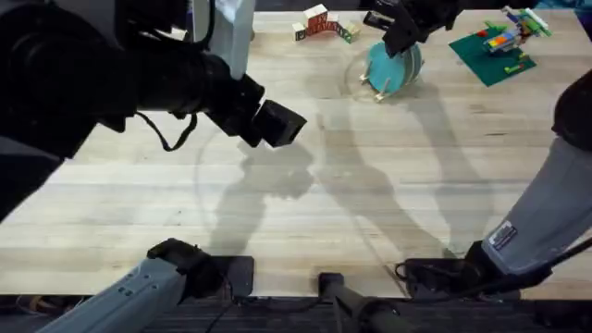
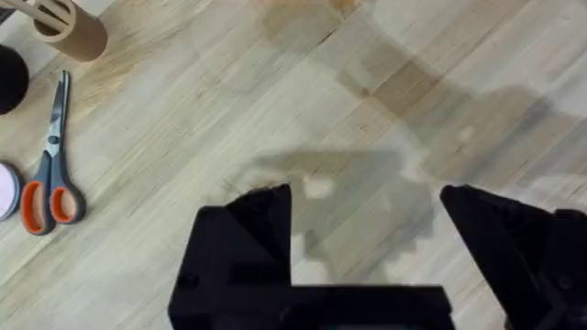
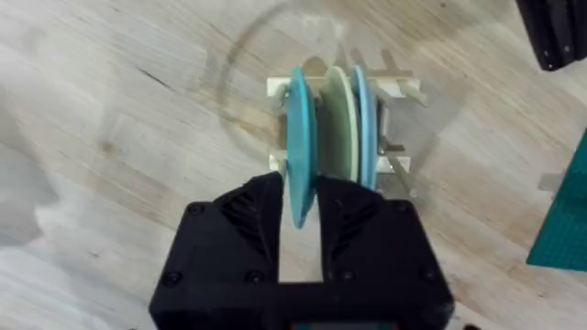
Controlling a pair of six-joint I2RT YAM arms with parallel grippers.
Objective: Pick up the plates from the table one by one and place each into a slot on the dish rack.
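Note:
The turquoise plate [image 3: 300, 156] stands on edge in the dish rack [image 3: 396, 88], in the slot nearest my right gripper [image 3: 301, 215], which is opening around the plate's rim. Behind it in the rack stand the cream-yellow plate [image 3: 337, 128] and a paler blue plate [image 3: 365, 115]. From overhead the rack [image 1: 379, 91] sits at the far middle of the table [image 1: 388, 185], with the turquoise plate [image 1: 387, 67] under my right gripper [image 1: 400, 37]. My left gripper [image 1: 277, 125] hovers high over the table's left-middle; its fingers [image 2: 252, 229] are open and hold nothing.
Wooden block toys [image 1: 319, 22] lie at the far edge left of the rack. A green baseplate with coloured bricks [image 1: 490, 54] sits at the far right. Orange-handled scissors [image 2: 50, 156] and a wooden cylinder [image 2: 69, 29] lie on the table off to one side of my left gripper.

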